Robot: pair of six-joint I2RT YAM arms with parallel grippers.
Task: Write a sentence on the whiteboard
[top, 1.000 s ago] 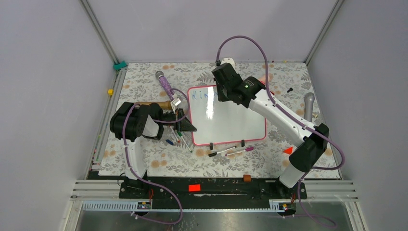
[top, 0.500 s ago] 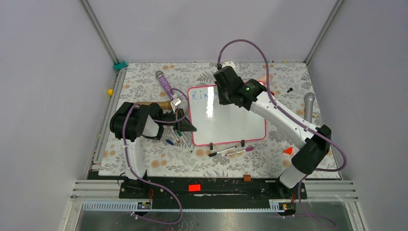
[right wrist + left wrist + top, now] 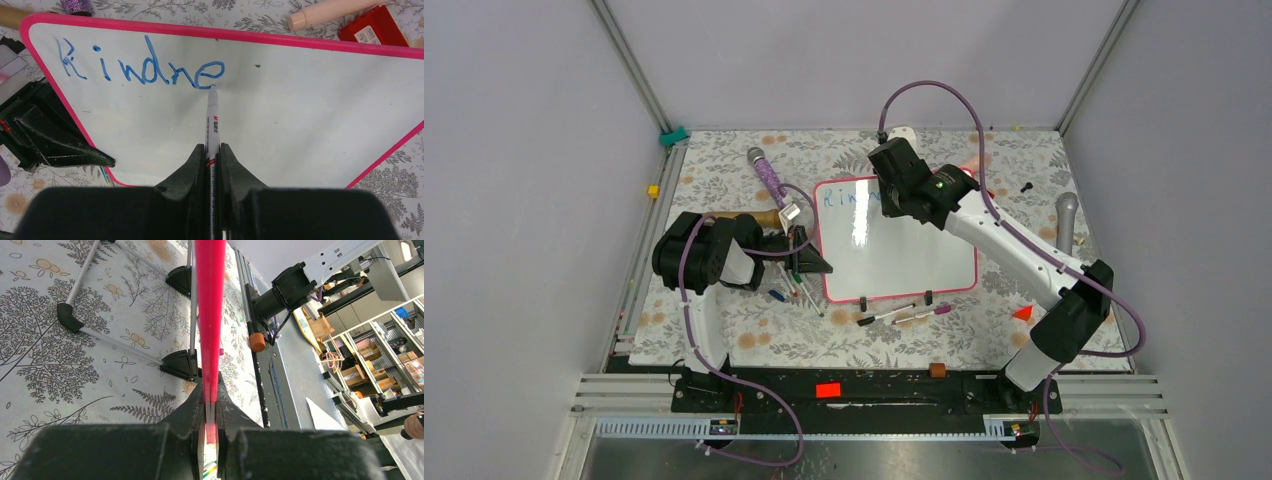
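Your right gripper (image 3: 212,152) is closed on a white marker (image 3: 212,117) that runs straight out ahead of its fingers. The marker's tip touches the whiteboard (image 3: 300,115) at the tail of the blue letters "Kindne" (image 3: 142,70). The board is propped at a slant below and ahead of that gripper, and the writing spreads to the left of the tip, near the far pink rim. Your left gripper (image 3: 210,402) is pinched narrow on the board's pink edge (image 3: 210,300), which runs straight away from between its jaws. A black clip foot (image 3: 180,365) sits just left of that edge, close ahead of the fingers.
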